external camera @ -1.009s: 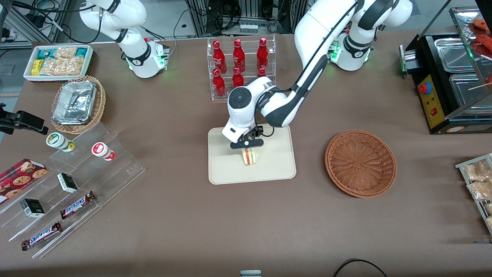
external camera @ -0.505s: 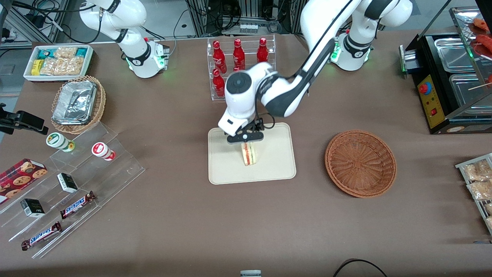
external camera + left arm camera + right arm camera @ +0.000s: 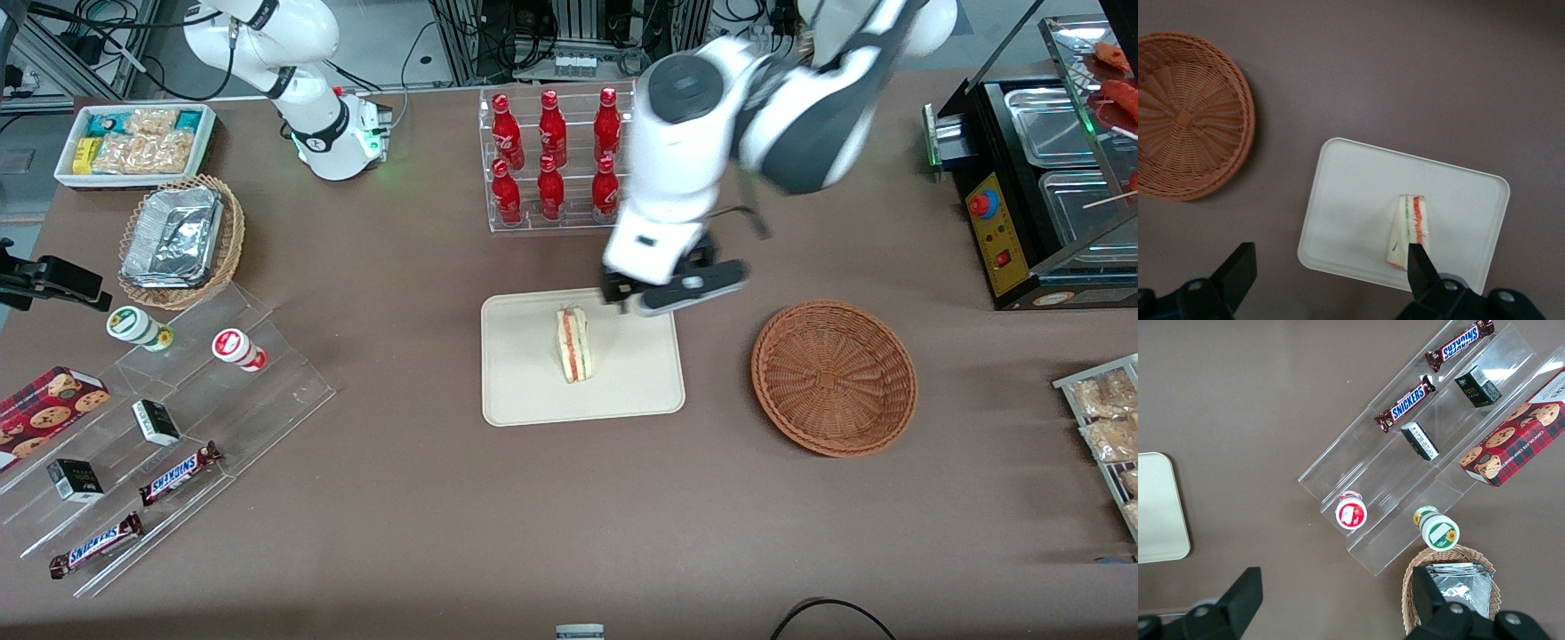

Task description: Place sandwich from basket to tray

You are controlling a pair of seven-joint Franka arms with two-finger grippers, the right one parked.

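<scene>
The sandwich stood on edge on the tray, well apart from the basket, looking light, soft and crushable, best pinched gently across its bread faces, while the gripper hung open above the tray's rim.

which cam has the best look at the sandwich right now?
Left wrist view: it looks straight down on the sandwich lying on the tray, filling layers plain, with the open gripper above and clear of it. The front view shows the sandwich whole but smaller. The right wrist view catches only a tray edge, no sandwich.
</scene>
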